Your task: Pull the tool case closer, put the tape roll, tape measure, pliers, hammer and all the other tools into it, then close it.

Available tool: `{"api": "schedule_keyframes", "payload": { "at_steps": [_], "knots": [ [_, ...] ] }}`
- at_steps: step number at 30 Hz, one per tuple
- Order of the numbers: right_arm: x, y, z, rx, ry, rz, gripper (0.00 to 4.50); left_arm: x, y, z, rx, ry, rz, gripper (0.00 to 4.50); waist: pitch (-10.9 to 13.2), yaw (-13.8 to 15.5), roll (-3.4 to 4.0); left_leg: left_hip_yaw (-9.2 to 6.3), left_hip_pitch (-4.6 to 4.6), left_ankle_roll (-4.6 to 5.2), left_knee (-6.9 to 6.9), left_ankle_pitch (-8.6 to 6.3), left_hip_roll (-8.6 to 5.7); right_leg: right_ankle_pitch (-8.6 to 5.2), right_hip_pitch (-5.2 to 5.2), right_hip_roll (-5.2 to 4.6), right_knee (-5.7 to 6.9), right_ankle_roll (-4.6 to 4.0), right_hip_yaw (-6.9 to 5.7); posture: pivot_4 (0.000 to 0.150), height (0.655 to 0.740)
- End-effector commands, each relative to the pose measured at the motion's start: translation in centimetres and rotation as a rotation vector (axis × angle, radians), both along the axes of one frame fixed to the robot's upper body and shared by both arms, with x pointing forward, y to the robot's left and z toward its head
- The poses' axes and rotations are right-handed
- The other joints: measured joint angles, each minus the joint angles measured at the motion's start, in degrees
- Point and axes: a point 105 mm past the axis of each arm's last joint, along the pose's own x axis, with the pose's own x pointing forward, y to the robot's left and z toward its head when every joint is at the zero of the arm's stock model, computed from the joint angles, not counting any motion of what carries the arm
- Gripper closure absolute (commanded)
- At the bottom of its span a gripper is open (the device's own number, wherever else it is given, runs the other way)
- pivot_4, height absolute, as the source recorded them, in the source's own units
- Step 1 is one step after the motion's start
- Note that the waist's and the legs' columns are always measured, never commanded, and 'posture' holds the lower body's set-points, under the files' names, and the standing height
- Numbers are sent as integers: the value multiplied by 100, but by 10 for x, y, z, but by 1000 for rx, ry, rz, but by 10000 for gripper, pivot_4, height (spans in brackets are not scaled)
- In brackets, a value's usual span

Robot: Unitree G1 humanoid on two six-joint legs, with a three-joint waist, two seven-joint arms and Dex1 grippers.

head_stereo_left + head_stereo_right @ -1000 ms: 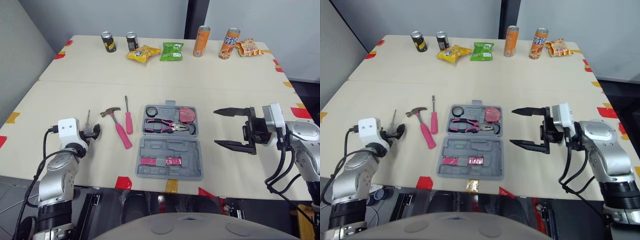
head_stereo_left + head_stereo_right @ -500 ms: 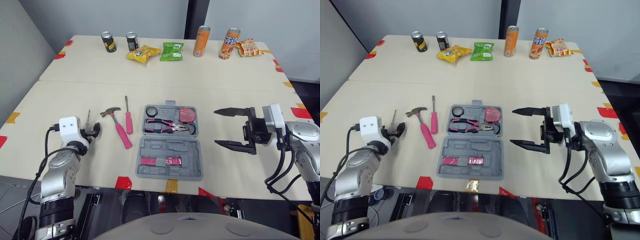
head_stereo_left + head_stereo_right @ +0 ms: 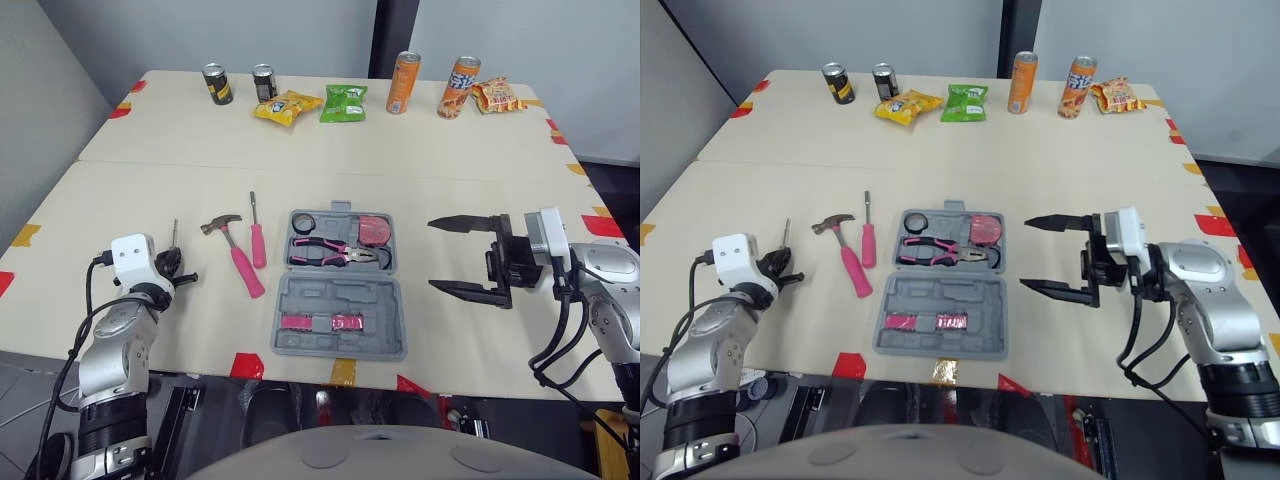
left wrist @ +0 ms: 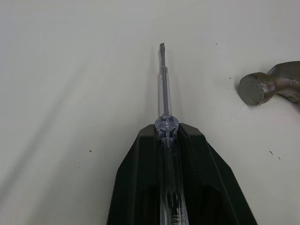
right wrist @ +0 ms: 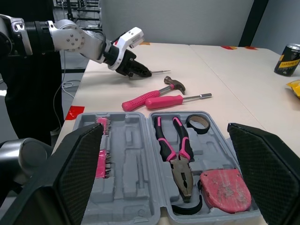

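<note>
Currently the left gripper (image 4: 167, 133) is gripping a clear-handled screwdriver (image 4: 163, 89), its two black fingers closed tight on the handle. The shaft is sticking straight out ahead of the fingertips, over the left part of the table (image 3: 150, 190). Whether the tip is touching the tabletop cannot be told. The hammer (image 3: 235, 258), with its pink handle, is lying just beside the shaft on the side toward the tool case (image 3: 340, 300), with its steel head nearest the shaft. The pink screwdriver (image 3: 257, 238) is lying just beyond the hammer. Both are resting on the table between the left gripper and the case.

The case is sitting open and flat at the near middle edge of the table, well apart from the left gripper. Its far half is holding the tape roll (image 3: 303, 221), the pliers (image 3: 335, 253) and the red tape measure (image 3: 375, 229). The right gripper (image 3: 452, 256) is hovering near the case's right side, its fingers spread wide apart and holding nothing.
</note>
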Motion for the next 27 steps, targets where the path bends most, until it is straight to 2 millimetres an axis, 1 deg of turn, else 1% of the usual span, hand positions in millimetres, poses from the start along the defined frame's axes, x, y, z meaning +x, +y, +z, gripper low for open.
{"api": "schedule_keyframes", "payload": {
  "at_steps": [1, 7, 10, 13, 14, 16, 18, 19, 23, 26, 27],
  "knots": [
    [-1, 0, 4, 2, -29, 7, 0, -6, 6, 23, 52, -60, -89, 43996, 1, -15, -1, 0, 0, 0, 0, 0, 0, 0, -1, 0, 0, 0, 0, 1500, 7385],
    [-1, 0, 3, 2, -27, 10, 0, -20, -3, 54, 139, -80, -400, 43996, 3, -10, -3, -1, 5, 0, -3, -1, 2, 0, -4, 0, -1, 0, -1, 1500, 7385],
    [-2, 0, 3, 4, -26, 12, 0, -26, -16, 67, 182, -66, -597, 43996, 5, -4, -4, 0, 6, 0, -5, -1, 2, 0, -8, -1, -3, 0, -1, 1500, 7385],
    [-2, 0, 2, 3, -25, 11, 0, -32, -37, 76, 220, -61, -827, 43996, 8, -6, -3, 4, 8, 0, -10, 0, 1, 0, -11, -2, -4, 0, 1, 1500, 7385],
    [-2, -1, 2, 2, -25, 11, 0, -33, -41, 77, 226, -57, -874, 43996, 9, -7, -3, 6, 10, 0, -10, 0, 1, 0, -11, -2, -4, 0, 3, 1500, 7385],
    [-2, -2, 2, 1, -24, 8, 0, -38, -59, 78, 234, -8, -1031, 43996, 9, -13, -2, 7, 11, 1, -11, 0, 1, 0, -13, -2, -1, 0, 3, 1500, 7385],
    [-2, -3, 1, -2, -23, 5, 0, -41, -77, 81, 272, -2, -1189, 43996, 10, -5, -2, 8, 10, 1, -11, 0, 2, 0, -16, -2, 1, 0, 4, 1500, 7385],
    [-2, -4, 0, -3, -22, 5, 0, -41, -82, 82, 287, -5, -1226, 43996, 10, -4, -1, 7, 10, 2, -11, 0, 1, 0, -16, -2, 2, 0, 4, 1500, 7385],
    [-4, -7, -1, -19, -21, -4, 0, -34, -109, 83, 387, 24, -1421, 43996, 11, -9, 0, 10, 10, 2, -11, 1, 1, 0, -19, -1, 7, -1, 6, 1500, 7385],
    [-3, -8, -1, -21, -26, -16, 0, -28, -125, 84, 423, 45, -1491, 43996, 10, -25, 1, 13, 10, 3, -10, 2, 1, 0, -20, -1, 12, -1, 8, 1500, 7385],
    [-4, -9, -1, -23, -27, -22, 0, -27, -130, 81, 473, 70, -1526, 43996, 11, -42, 1, 16, 10, 2, -10, 2, 0, 0, -21, -1, 14, -1, 11, 1500, 7385]
  ]
}}
